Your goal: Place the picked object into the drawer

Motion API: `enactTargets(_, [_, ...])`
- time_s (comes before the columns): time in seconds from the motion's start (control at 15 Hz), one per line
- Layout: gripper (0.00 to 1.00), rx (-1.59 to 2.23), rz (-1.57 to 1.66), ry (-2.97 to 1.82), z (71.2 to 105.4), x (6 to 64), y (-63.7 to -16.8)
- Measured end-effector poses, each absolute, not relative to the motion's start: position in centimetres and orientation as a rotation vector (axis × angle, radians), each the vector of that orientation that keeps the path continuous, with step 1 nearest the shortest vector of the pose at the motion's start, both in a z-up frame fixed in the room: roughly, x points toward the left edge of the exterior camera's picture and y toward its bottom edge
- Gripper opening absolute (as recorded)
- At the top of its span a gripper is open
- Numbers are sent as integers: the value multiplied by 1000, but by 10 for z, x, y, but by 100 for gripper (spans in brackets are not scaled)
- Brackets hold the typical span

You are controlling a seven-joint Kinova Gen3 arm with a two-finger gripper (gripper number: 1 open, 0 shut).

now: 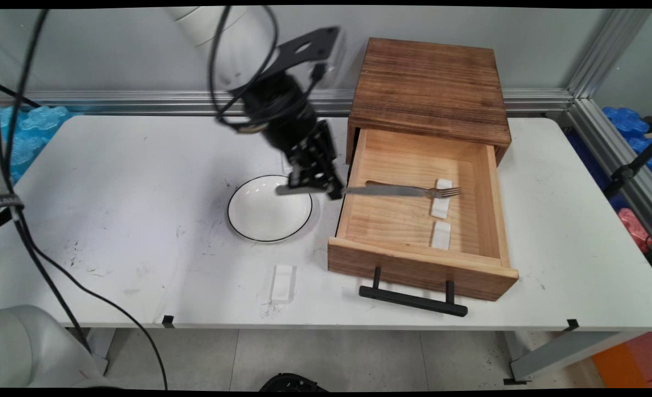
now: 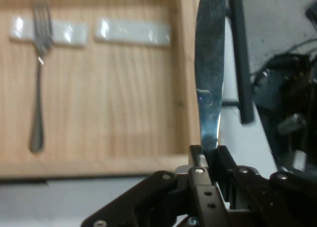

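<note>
Main view: gripper, above the plate's right rim, pinches a knife whose blade reaches right over the open drawer, near the fork on a white rest; hand view: blade clamped between closed fingers, fork left.

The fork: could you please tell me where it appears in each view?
Main view: the fork lies in the open drawer, tines on a white rest.
Hand view: upper left, handle pointing down the picture.
Shared landmark: the knife in the pincer.
</note>
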State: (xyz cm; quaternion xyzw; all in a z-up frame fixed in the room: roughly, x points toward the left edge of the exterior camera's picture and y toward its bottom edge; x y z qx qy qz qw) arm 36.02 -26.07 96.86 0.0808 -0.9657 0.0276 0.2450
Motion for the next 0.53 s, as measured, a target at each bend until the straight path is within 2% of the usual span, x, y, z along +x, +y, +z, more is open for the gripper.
enactTargets(0.53, [0,142,173,-2596,969,312,-311])
